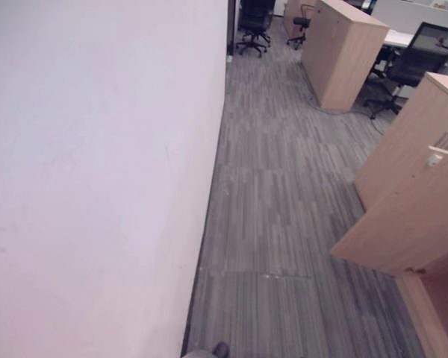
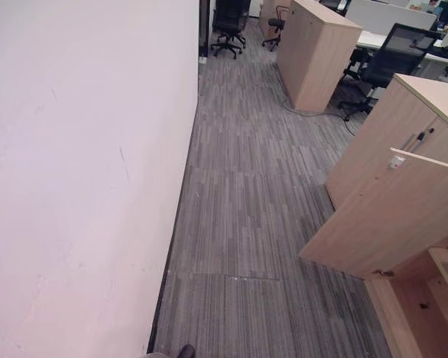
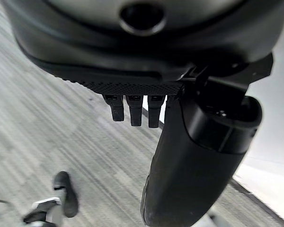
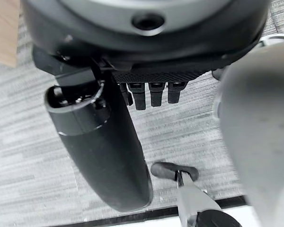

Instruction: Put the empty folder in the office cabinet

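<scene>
Office aisle: white wall [image 1: 97, 171] on left, grey striped carpet [image 2: 246, 216] running ahead. Wooden office cabinet [image 2: 403, 186] at right, door [image 2: 373, 224] swung open. Left robot hand [image 3: 189, 156] and right robot hand [image 4: 104, 156] hang over carpet, fingers straight, relaxed, holding nothing. Black chairs [image 2: 229, 26] far down aisle

White wall [image 1: 97, 171] beside grey carpet [image 1: 276, 224], office chairs [image 1: 254, 26] beyond.

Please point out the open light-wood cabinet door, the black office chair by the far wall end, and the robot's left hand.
Open light-wood cabinet door [image 2: 373, 224]: right eye view, its flat outer face.
Black office chair [image 1: 254, 26]: left eye view, its backrest and seat.
Left hand [image 3: 194, 165]: left wrist view, on the dark thumb.
</scene>
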`<state>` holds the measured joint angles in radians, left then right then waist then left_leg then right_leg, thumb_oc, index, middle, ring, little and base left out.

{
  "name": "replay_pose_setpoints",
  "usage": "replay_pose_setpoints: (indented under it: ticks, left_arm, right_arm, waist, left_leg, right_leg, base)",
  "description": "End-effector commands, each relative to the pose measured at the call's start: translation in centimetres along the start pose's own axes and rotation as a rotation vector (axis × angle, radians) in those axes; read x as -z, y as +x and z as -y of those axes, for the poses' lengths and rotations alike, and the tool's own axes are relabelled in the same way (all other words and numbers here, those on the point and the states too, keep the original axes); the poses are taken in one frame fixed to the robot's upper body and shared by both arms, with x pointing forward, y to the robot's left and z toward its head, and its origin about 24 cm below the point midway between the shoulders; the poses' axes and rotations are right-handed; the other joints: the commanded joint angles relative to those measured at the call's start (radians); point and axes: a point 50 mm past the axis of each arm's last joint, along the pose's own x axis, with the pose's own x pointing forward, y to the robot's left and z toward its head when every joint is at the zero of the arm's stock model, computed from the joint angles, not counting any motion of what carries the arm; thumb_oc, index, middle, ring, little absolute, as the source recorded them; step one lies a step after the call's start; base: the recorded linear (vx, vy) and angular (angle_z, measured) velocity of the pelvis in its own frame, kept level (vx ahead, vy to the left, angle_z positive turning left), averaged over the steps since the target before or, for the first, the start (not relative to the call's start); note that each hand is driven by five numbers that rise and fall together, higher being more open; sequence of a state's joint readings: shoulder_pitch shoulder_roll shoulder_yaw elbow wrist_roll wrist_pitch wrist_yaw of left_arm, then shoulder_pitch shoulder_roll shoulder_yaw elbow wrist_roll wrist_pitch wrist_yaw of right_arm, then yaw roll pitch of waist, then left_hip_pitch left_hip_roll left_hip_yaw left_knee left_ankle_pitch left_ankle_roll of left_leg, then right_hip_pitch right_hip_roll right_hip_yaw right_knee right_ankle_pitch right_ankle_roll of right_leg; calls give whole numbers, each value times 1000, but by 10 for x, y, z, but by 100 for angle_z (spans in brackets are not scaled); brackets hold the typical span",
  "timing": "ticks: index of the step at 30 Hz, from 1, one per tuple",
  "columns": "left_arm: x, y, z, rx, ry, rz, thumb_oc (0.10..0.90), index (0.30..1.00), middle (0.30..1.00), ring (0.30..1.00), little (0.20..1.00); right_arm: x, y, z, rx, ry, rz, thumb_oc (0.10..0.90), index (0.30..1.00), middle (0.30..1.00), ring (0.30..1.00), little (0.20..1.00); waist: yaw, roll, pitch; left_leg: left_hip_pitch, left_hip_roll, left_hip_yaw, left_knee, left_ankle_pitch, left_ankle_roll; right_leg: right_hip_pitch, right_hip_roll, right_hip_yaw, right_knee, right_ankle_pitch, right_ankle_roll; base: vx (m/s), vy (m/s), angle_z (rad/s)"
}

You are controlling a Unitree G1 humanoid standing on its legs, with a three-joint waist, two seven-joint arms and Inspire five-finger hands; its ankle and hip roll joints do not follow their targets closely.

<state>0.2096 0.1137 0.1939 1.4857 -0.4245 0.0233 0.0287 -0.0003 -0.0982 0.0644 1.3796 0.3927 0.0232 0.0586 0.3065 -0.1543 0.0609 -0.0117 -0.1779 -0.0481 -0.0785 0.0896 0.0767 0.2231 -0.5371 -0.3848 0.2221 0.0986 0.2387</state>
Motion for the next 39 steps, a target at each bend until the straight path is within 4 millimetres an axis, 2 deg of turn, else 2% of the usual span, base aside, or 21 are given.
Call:
replay_pose_setpoints:
  ticks: [1,2,3,4,5,7,8,10,12,13,14,15,16,17,18,22,25,31,38,39]
  left_arm:
    - [-48,-4,-31,-94,51,174,800,900,900,900,900]
    - [-46,-4,-33,-97,56,165,800,900,900,900,900]
    - [-45,-4,-34,-98,56,160,800,900,900,900,900]
    - [-45,-4,-36,-103,61,159,800,900,900,900,900]
    - [-45,-4,-36,-103,61,159,800,900,900,900,900]
    - [-48,-5,-38,-108,43,163,800,900,900,900,900]
    - [-48,-5,-38,-107,39,164,800,900,900,900,900]
    - [-49,-5,-37,-106,30,166,800,900,900,900,900]
    - [-49,-5,-35,-104,38,160,800,900,900,900,900]
    - [-55,-5,-32,-94,53,175,800,900,900,900,900]
    - [-56,-5,-32,-94,53,176,800,900,900,900,900]
    - [-61,-6,-31,-92,58,188,800,900,900,900,900]
    - [-64,-6,-30,-86,58,194,800,900,900,900,900]
    - [-64,-6,-31,-87,59,194,800,900,900,900,900]
    - [-60,-6,-31,-88,54,183,800,900,900,900,900]
    - [-59,-6,-29,-87,50,180,800,900,900,900,900]
    - [-63,-6,-25,-79,55,190,800,900,900,900,900]
    - [-85,-9,-13,-63,95,264,800,900,900,900,900]
    - [-90,-10,-12,-68,119,277,800,900,900,900,900]
    - [-90,-10,-12,-68,126,278,800,900,900,900,900]
  right_arm:
    - [-20,-4,30,64,-39,55,800,900,900,900,900]
    - [-21,-4,31,64,-41,61,800,900,900,900,900]
    - [-21,-4,30,63,-40,62,800,900,900,900,900]
    - [-22,-4,29,56,-58,67,800,900,900,900,900]
    - [-22,-4,29,56,-58,67,800,900,900,900,900]
    - [-24,-4,27,48,-88,73,800,900,900,900,900]
    - [-26,-4,25,43,-93,77,800,900,900,900,900]
    - [-35,-4,25,41,-100,97,800,900,900,900,900]
    - [-44,-4,24,42,-101,119,800,900,900,900,900]
    - [-50,-4,20,36,-100,134,800,900,900,900,900]
    - [-51,-4,19,35,-99,135,800,900,900,900,900]
    - [-52,-4,16,30,-95,141,800,900,900,900,900]
    - [-50,-3,17,33,-67,138,800,900,900,900,900]
    - [-50,-3,16,32,-66,137,800,900,900,900,900]
    - [-45,-3,15,35,-46,129,800,900,900,900,900]
    - [-41,-3,19,53,-16,121,800,900,900,900,900]
    - [-45,-4,23,67,12,137,800,900,900,900,900]
    - [-47,-5,26,85,34,151,800,900,900,900,900]
    - [-46,-4,24,77,52,155,800,900,900,900,900]
    - [-46,-4,24,77,58,156,800,900,900,900,900]
  waist:
    - [16,41,-5]
    - [15,48,3]
    - [16,54,11]
    - [19,64,23]
    - [18,63,26]
    - [29,59,45]
    - [21,61,57]
    - [-2,89,90]
    - [-17,111,124]
    - [-16,112,154]
    - [-17,115,155]
    - [-9,104,162]
    - [3,82,152]
    - [1,83,151]
    - [8,66,130]
    - [1,63,104]
    - [-17,70,96]
    - [-61,65,104]
    - [-95,65,102]
    - [-111,68,98]
  left_leg:
    - [-14,-3,-73,-9,-87,-12]
    - [3,-14,-63,-9,-97,-1]
    - [28,-19,-58,-9,-111,8]
    - [61,-23,-26,-9,-134,17]
    - [65,-24,-27,-9,-135,18]
    - [87,-7,42,-9,-155,16]
    - [96,3,56,-9,-157,15]
    - [129,27,76,-9,-156,17]
    - [169,38,90,-9,-156,10]
    - [198,49,110,-9,-163,-3]
    - [199,54,108,-9,-162,-5]
    - [206,61,125,-9,-167,-15]
    - [202,63,140,-9,-173,-24]
    - [203,67,137,-9,-172,-26]
    - [200,76,136,-9,-182,-33]
    - [192,103,129,-9,-190,-42]
    - [188,119,127,-9,-195,-42]
    - [198,134,127,-9,-218,-49]
    - [220,149,133,-9,-239,-58]
    - [234,158,137,-9,-246,-59]
  right_leg:
    - [-26,-80,-28,2,199,14]
    - [-32,-114,-39,51,245,8]
    - [-34,-135,-45,96,251,4]
    - [-36,-184,-125,169,281,12]
    - [-33,-186,-125,172,279,12]
    - [-47,-208,-250,218,274,21]
    - [-65,-192,-282,239,253,20]
    - [-194,-125,-290,314,196,20]
    - [-296,-63,-335,300,191,23]
    - [-321,-10,-434,202,221,23]
    - [-313,-1,-441,190,226,23]
    - [-306,17,-522,127,253,23]
    - [-263,33,-586,37,237,23]
    - [-255,42,-593,23,241,23]
    - [-224,75,-606,-16,205,23]
    - [-218,99,-595,-36,173,18]
    - [-226,91,-593,-7,151,11]
    - [-223,82,-592,23,121,4]
    - [-229,85,-568,55,91,-3]
    - [-232,88,-553,71,78,-6]
  base:
    - [204,327,-6]
    - [144,320,-11]
    - [206,406,-19]
    - [144,266,-14]
    - [175,258,-19]
    - [124,101,-34]
    - [90,45,-52]
    - [53,37,-40]
    - [32,-65,-48]
    - [10,-144,-67]
    - [22,-191,-67]
    - [75,-212,-30]
    - [77,-218,-9]
    - [189,-218,10]
    - [134,-99,0]
    - [139,-111,-35]
    - [108,-70,2]
    - [82,-64,-5]
    - [93,-58,1]
    - [89,-38,4]
